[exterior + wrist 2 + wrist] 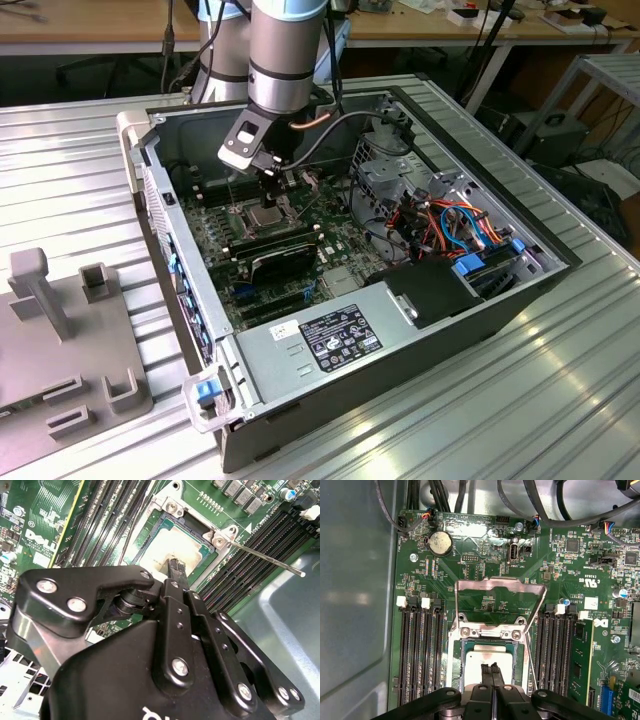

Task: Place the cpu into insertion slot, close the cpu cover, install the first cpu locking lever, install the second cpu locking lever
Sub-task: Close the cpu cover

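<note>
The cpu (487, 661) lies flat in the insertion slot (522, 661) on the green motherboard, its silver top also showing in the second wrist view (170, 545). The cpu cover (497, 586) stands open, swung back on its hinge at the socket's far edge. My gripper (491, 669) hangs straight over the chip with its two black fingers (176, 567) pressed together and nothing between them. In the exterior view the gripper (270, 187) sits just above the socket (262, 215). A thin metal locking lever (265, 557) juts out unlatched beside the socket.
Black memory slots (420, 650) flank the socket on both sides. The open computer case (150, 200) has metal walls around the board, a grey power-supply box (320, 340) at the front and a cable bundle (450, 220) on the exterior view's right. A grey fixture (70, 330) stands outside the case.
</note>
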